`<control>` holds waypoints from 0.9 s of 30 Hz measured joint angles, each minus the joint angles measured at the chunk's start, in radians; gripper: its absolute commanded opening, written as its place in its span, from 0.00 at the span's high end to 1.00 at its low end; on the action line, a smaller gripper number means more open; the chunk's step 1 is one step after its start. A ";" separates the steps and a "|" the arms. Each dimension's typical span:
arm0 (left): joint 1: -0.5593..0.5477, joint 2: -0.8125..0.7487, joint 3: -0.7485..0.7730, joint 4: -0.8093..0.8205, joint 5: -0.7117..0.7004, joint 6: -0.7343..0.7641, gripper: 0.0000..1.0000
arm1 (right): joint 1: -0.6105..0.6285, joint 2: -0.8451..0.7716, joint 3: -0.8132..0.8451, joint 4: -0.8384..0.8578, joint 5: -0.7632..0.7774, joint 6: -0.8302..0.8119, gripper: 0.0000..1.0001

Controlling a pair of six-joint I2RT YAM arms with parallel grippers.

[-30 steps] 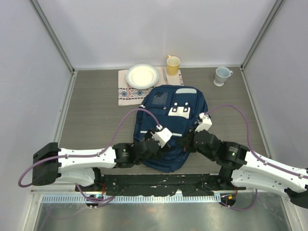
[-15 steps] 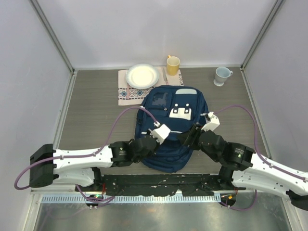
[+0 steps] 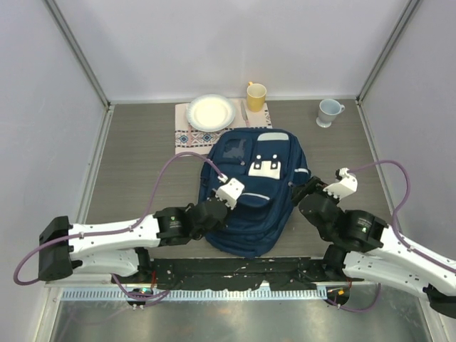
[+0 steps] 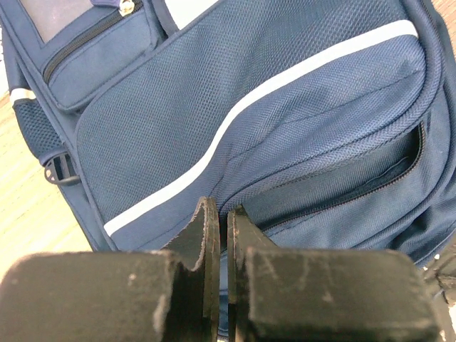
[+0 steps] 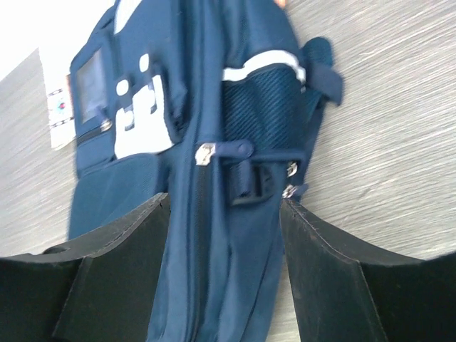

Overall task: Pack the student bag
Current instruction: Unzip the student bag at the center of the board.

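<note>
student bag [image 3: 265,214]: big navy backpack, lying flat, front up, mid-table [image 3: 135,164] btw the 2 arms; top end points to the far wall and overlaps the corner of the cloth
front pocket [image 4: 320,114]: the lower one, crossed by the white stripe [image 4: 235,117]; zip gapes open along its edge, dark inside
left gripper [image 4: 219,214]: clenched, fingers pressed nearly flat together, tips right at that pocket's edge on the bag's left half; can't tell if fabric or a zip tab is nipped btw them
right gripper [image 5: 224,203]: released, jaws wide apart, just off the bag's right side and aimed along it; holding nothing
bag's right side: mesh pocket [image 5: 260,110] w/ a white band, a strap loop and a silver zip pull [image 5: 205,153] show in the right wrist view
cloth [image 3: 187,137]: patterned, far-left of the bag, white plate [image 3: 210,112] on it
yellow mug [image 3: 256,95]: at the cloth's far right corner, nr the back wall
pale mug [image 3: 328,111]: far right, well apart from the bag, handle to the right
</note>
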 measured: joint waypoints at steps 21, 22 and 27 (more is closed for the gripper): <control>-0.163 -0.103 0.118 -0.473 -0.314 -0.342 1.00 | -0.360 0.627 0.068 0.601 -0.693 -0.466 0.27; -0.164 -0.103 0.118 -0.484 -0.329 -0.358 1.00 | -0.360 0.634 0.083 0.604 -0.696 -0.478 0.27; -0.157 -0.103 0.119 -0.496 -0.367 -0.406 1.00 | -0.440 0.600 0.116 0.613 -0.701 -0.508 0.27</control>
